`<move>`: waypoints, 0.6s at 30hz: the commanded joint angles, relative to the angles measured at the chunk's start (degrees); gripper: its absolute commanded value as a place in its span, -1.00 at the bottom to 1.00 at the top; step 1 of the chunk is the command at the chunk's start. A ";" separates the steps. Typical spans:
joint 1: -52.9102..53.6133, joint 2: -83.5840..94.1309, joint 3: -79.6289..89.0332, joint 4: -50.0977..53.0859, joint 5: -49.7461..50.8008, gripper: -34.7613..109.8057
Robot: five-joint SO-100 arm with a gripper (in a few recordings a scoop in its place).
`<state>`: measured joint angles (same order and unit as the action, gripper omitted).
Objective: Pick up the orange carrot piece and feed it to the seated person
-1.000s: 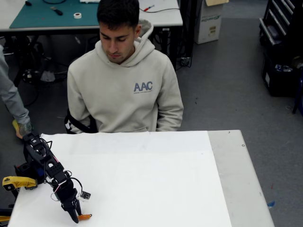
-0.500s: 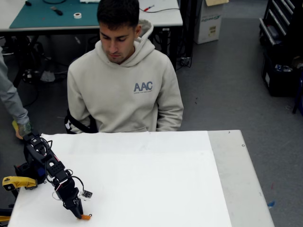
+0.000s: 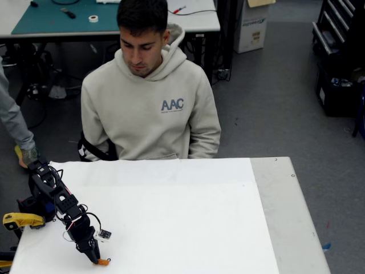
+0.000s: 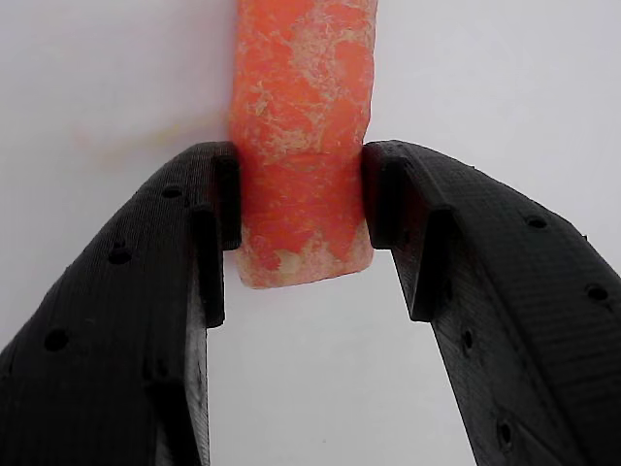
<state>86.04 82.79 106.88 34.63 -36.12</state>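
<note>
The orange carrot piece [image 4: 301,146] lies on the white table [image 3: 188,222] near its front left corner, a small orange stub [image 3: 104,262] in the fixed view. My black gripper [image 3: 97,260] is lowered onto it. In the wrist view the gripper [image 4: 301,206] is shut on the carrot's lower end, with both pads [image 4: 221,209] pressed against its sides. The carrot's far end runs out of the top of that view. The seated person [image 3: 148,108] in a beige hoodie sits behind the table's far edge, looking down.
A yellow clamp handle [image 3: 20,220] sits at the arm's base on the left edge. A grey-sleeved arm [image 3: 12,117] of another person reaches in at the left. The table's right side is a bare grey strip [image 3: 285,217].
A second ago my fingertips stood just left of the carrot. They have since shifted right onto it and shut on it; the last half second shows no further motion.
</note>
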 commanded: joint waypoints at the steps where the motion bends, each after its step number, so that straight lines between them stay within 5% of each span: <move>1: 0.26 2.29 -0.97 0.53 -0.62 -0.56; 18: -0.62 10.81 -1.76 0.62 -0.53 -0.56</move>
<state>85.25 85.69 106.88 35.07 -36.12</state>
